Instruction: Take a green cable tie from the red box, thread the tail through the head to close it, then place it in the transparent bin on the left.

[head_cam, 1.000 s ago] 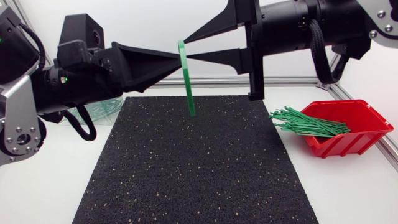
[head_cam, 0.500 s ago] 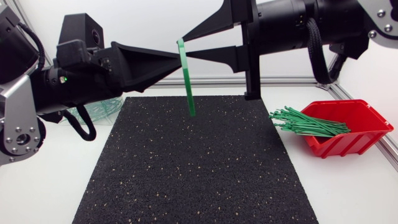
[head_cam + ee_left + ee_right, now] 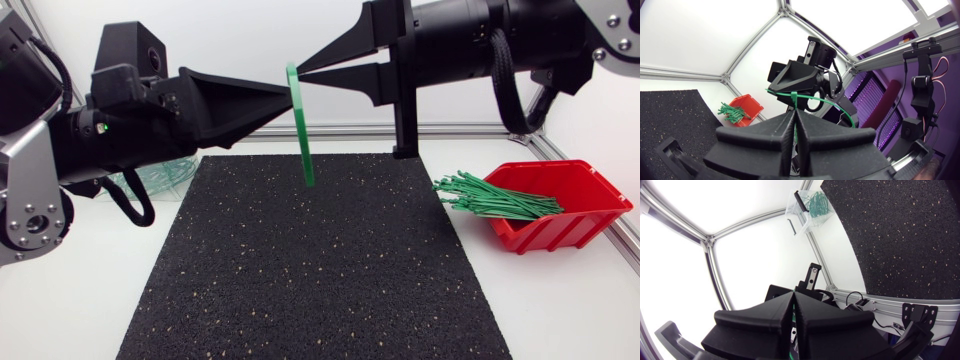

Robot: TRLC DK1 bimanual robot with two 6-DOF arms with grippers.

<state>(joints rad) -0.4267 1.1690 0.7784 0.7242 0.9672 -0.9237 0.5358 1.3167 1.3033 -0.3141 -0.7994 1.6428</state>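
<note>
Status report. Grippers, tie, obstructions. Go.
Both shut: left gripper on cable tie, right gripper on its top end. Tie upright above mat, not binned. The transparent bin sits partly behind left arm.

**Cam layout: one overhead, two wrist fisheyes**

Head cam: fixed high, looks down and across the black mat (image 3: pixel 310 260) at mid range, with arms entering from both sides.

Left wrist cam: right behind the left gripper (image 3: pixel 794 115), very close, facing my other arm. It shares the red box (image 3: pixel 747 106) and a mat corner with head.

Right wrist cam: behind the right gripper (image 3: pixel 792 295), facing the opposite way. It shares the transparent bin (image 3: pixel 810 207) and the mat with head.

All three see the green cable tie (image 3: pixel 303 130).
</note>
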